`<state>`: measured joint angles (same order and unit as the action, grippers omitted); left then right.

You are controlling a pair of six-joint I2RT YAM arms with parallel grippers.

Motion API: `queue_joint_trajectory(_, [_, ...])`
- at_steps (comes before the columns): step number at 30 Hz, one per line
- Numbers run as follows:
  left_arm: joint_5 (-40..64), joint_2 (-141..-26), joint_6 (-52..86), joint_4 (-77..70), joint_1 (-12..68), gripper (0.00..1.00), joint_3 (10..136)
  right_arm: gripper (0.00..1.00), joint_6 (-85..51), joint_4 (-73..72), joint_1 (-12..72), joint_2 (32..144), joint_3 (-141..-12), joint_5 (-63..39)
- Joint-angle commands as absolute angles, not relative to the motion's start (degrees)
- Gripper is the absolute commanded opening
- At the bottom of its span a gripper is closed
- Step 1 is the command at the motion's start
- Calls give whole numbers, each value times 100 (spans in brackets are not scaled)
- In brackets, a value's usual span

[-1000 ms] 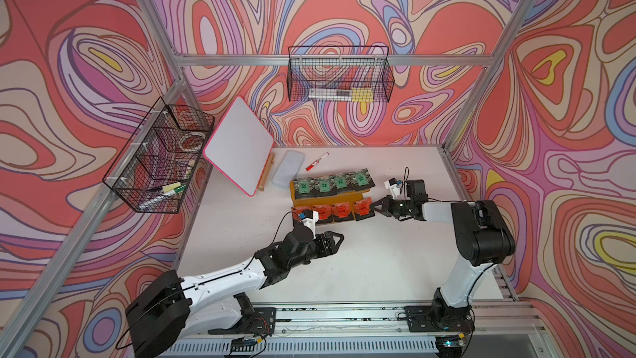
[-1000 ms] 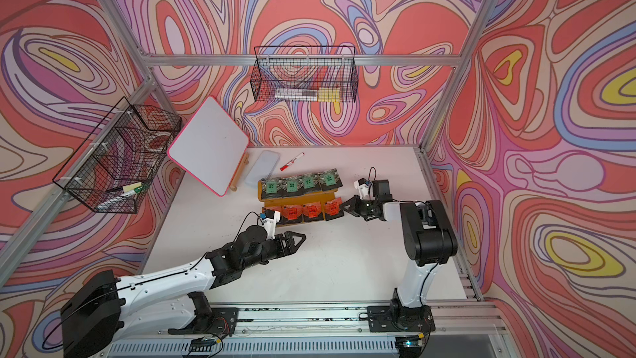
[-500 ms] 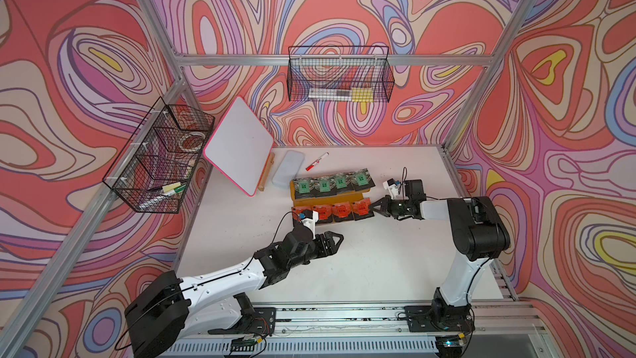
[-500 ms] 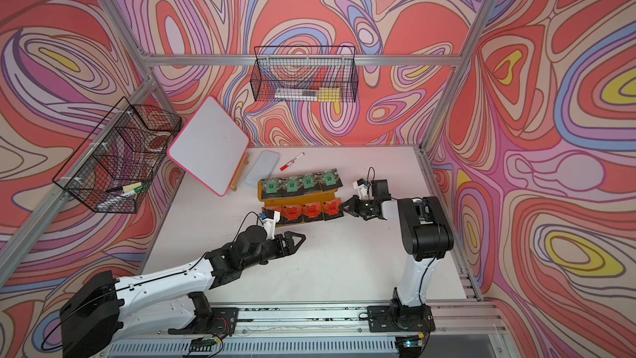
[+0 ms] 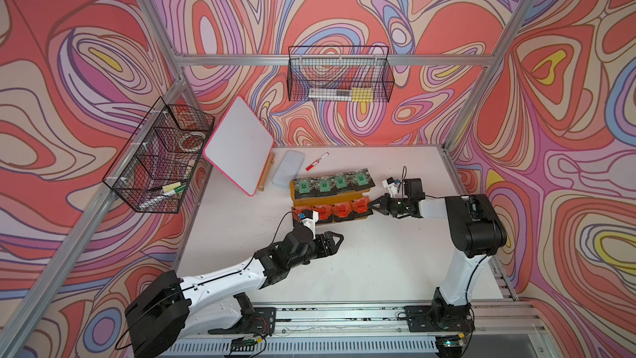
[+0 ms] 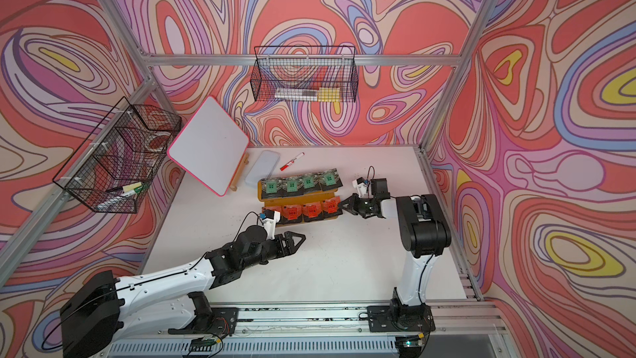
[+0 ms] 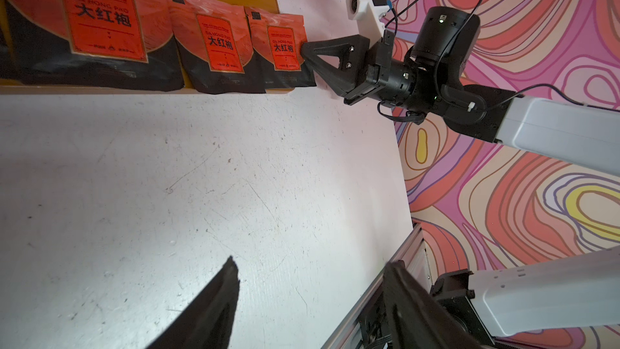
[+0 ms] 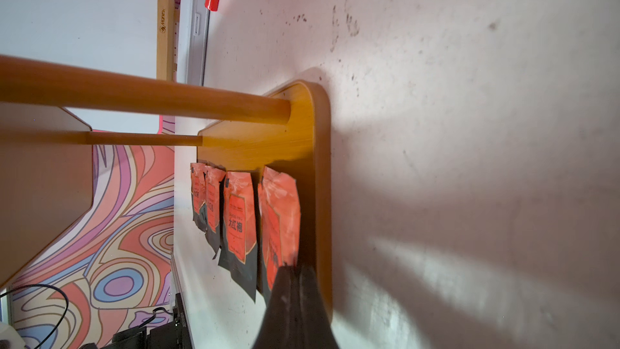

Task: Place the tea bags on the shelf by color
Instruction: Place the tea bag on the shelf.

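All 8 bags on shelf [image 5: 295,187] sorted; R claw [image 5: 372,205] closed, nudging end red bag [image 5: 359,205]; L claw [image 5: 339,236] apart, empty; next: retract.

Orange-red tea bags [image 7: 100,18], lower board: red label reads "DA HONG PAO" above the characters "大红袍"; the finer print is illegible. Green tea bags' [image 5: 323,185] labels too small to read.

tea bags, upper step [image 5: 332,183]: green square labels on black
tea bags, lower step [image 5: 340,209]: orange-red fronts, black bases
shelf [image 8: 302,135]: mustard-yellow
whiteboard [image 5: 239,148]: white, pink edge
marker [image 5: 316,161]: white, red cap
wire baskets [image 5: 339,77]: black
walls [image 5: 344,5]: swirling coral, lilac, blue, yellow
table [image 5: 378,256]: white
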<state>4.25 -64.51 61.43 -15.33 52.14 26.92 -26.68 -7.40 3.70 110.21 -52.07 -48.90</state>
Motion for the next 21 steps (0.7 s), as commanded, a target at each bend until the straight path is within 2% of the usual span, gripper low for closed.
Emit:
queue_joint_trajectory(1, [341, -6486, 6030, -1441, 5194, 72, 2733, 0, -2685, -835, 350, 11138, -5317, -4957])
queue_joint_trajectory(4, [333, -6486, 6027, -1433, 5194, 72, 2733, 1, -2690, -810, 351, 11140, -5343, -4937])
queue_joint_trajectory(12, [299, -6409, 6020, -1389, 5194, 72, 2698, 18, -2638, -647, 351, 11082, -5405, -4818])
queue_joint_trajectory(21, [181, -6164, 5925, -1100, 5194, 72, 2710, 28, -2464, -331, 351, 10975, -5432, -4578])
